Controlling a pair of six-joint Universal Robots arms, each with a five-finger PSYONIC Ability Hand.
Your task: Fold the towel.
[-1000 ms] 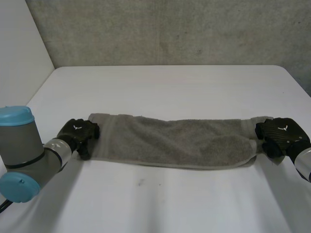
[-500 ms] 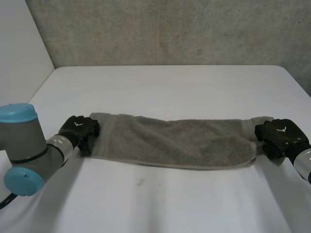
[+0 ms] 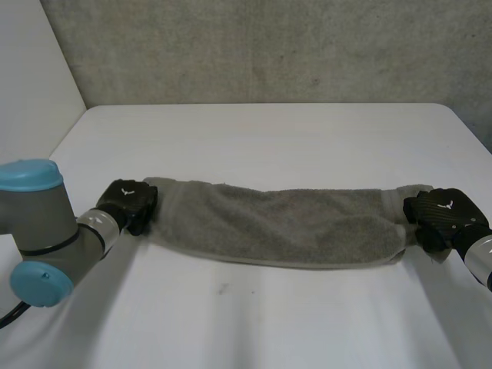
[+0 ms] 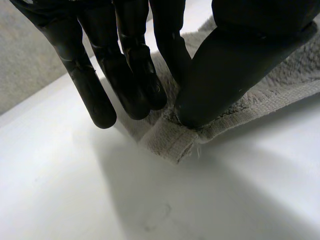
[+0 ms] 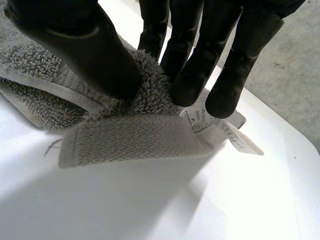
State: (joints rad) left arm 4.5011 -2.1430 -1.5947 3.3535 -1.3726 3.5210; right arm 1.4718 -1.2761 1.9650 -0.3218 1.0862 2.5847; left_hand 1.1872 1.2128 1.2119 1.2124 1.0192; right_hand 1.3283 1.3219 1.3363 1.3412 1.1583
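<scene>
A grey towel [image 3: 277, 223] lies folded into a long band across the white table [image 3: 254, 138]. My left hand [image 3: 127, 201] is at its left end. In the left wrist view the thumb [image 4: 220, 75] presses the towel's corner [image 4: 172, 142] against the fingers [image 4: 150, 85], pinching it. My right hand [image 3: 438, 215] is at the towel's right end. In the right wrist view its thumb [image 5: 95, 55] and fingers [image 5: 190, 75] pinch the bunched towel edge [image 5: 130, 137], beside a white label [image 5: 235, 137].
A grey wall [image 3: 261, 46] stands behind the table's far edge. Bare table lies in front of and behind the towel.
My left hand has shut on the towel's left end and pulled it slightly; that edge is now bunched and narrower. The right hand has kept its grip.
</scene>
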